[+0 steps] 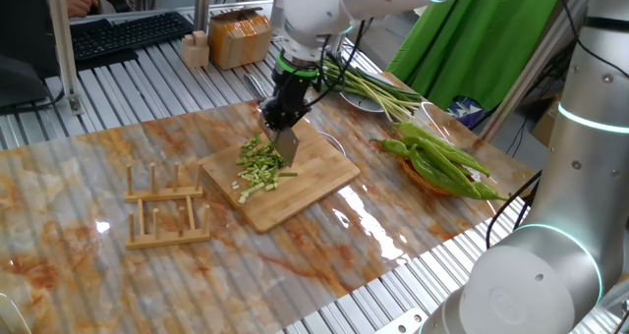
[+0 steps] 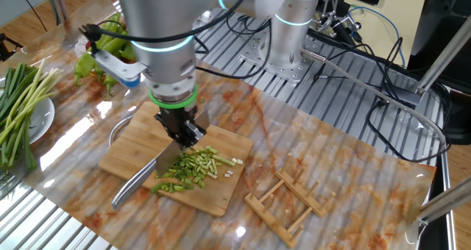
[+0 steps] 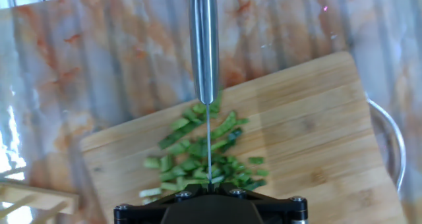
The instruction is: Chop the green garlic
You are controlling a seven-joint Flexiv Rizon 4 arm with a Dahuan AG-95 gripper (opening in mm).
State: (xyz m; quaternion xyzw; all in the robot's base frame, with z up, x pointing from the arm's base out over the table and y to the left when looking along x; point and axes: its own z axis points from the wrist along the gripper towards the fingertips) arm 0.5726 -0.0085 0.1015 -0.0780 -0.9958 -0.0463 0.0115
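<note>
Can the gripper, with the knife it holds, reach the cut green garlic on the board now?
Probably yes: the gripper holds the knife right over the green garlic, nothing between.

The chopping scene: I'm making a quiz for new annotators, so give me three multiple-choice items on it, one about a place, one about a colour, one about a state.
1. Where do the cut bits of green garlic lie?
A. on the wooden cutting board
B. on the white plate
C. in the wooden rack

2. What colour are the peppers at the table's edge?
A. red
B. green
C. yellow

3. What is the gripper doing?
A. hanging open with nothing in it
B. shut on a pepper
C. shut on the knife

Answers:
1 A: both fixed views show the pieces piled on the board.
2 B: they are glossy green in both fixed views.
3 C: the fingers clamp the knife, with its blade over the garlic and its handle seen in the hand view.
</note>
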